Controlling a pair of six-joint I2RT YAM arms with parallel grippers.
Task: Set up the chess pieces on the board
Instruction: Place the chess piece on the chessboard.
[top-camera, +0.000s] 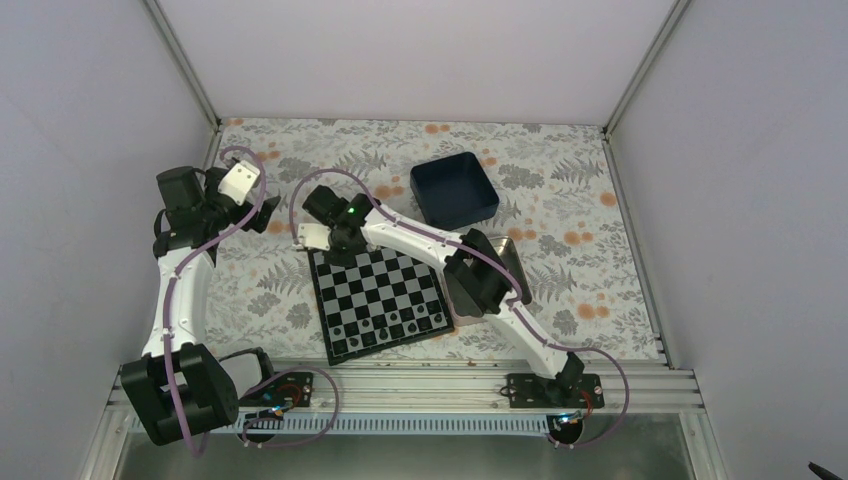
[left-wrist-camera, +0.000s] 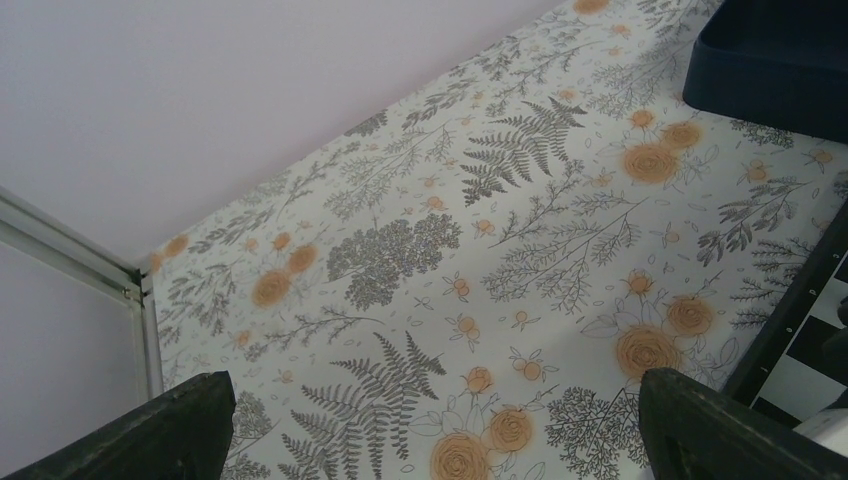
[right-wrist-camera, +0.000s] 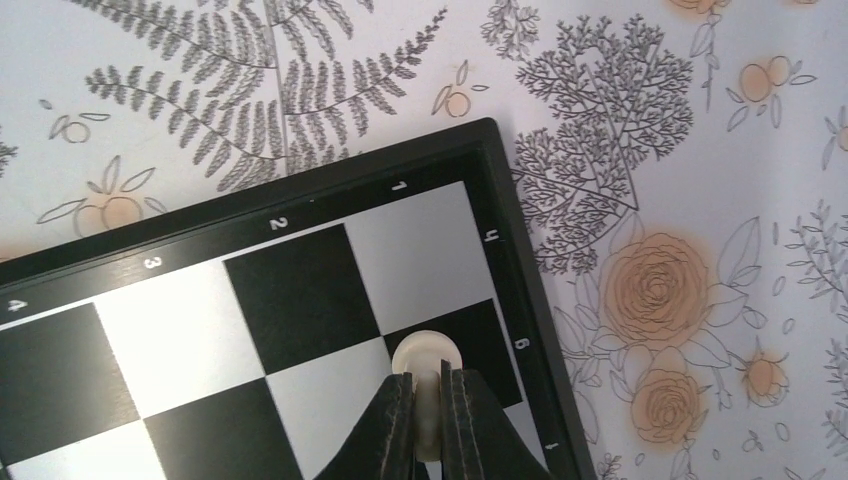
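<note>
Black fingertips of the right pincer (right-wrist-camera: 430, 392) clamp a tiny cream-white, round-headed chess piece (right-wrist-camera: 428, 352) over a corner of the flat black-and-grey checkered chessboard (right-wrist-camera: 250, 300).
It hangs above a dark square just inside the thin black border; whether its base touches the glossy surface I cannot tell. Smooth and small, it could tip or straddle two squares if let go crookedly. Beyond lies the floral-print table (right-wrist-camera: 650, 150); the left pincer (left-wrist-camera: 440, 440) gapes wide, holding nothing.
</note>
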